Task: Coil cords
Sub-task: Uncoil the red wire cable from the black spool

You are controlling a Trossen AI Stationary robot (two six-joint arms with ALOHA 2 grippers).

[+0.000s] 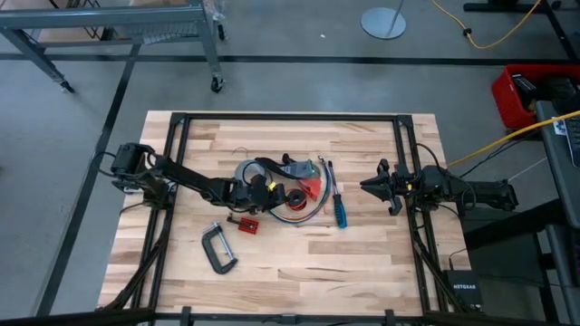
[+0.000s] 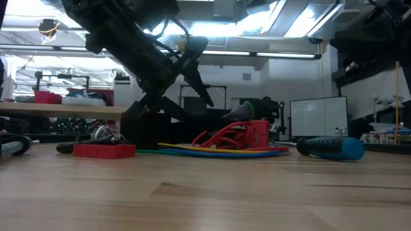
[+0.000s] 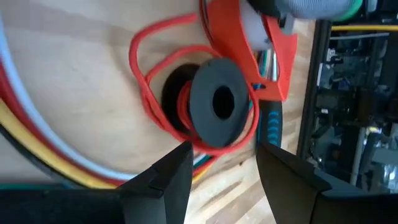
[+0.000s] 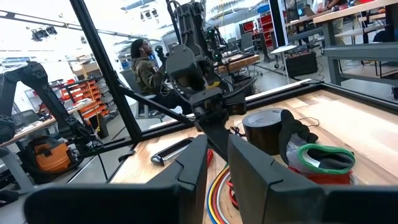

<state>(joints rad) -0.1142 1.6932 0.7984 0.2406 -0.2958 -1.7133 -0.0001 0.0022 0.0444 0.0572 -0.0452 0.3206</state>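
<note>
High view: the left end effector (image 1: 268,190) sits at the centre of the table (image 1: 290,263), over the cords (image 1: 304,201), a coloured tangle just left of the blue-handled screwdriver (image 1: 337,206). The right end effector (image 1: 379,186) waits right of centre, holding nothing. I would bring the left one down onto a single strand, not the whole pile.

Low view: the cords (image 2: 218,149) lie flat at mid-frame on the table, beside a red block (image 2: 104,151) at left; the left arm slants in from the upper left.

Left wrist view: the fingers (image 3: 171,177) stand apart and empty at the bottom, a red loop (image 3: 165,74) and a black spool (image 3: 217,102) just beyond them. Grip the loop, I judge, clear of the spool.

Right wrist view: its fingers (image 4: 193,165) stand narrowly apart, empty, with a tape roll (image 4: 264,129) beyond.
</note>
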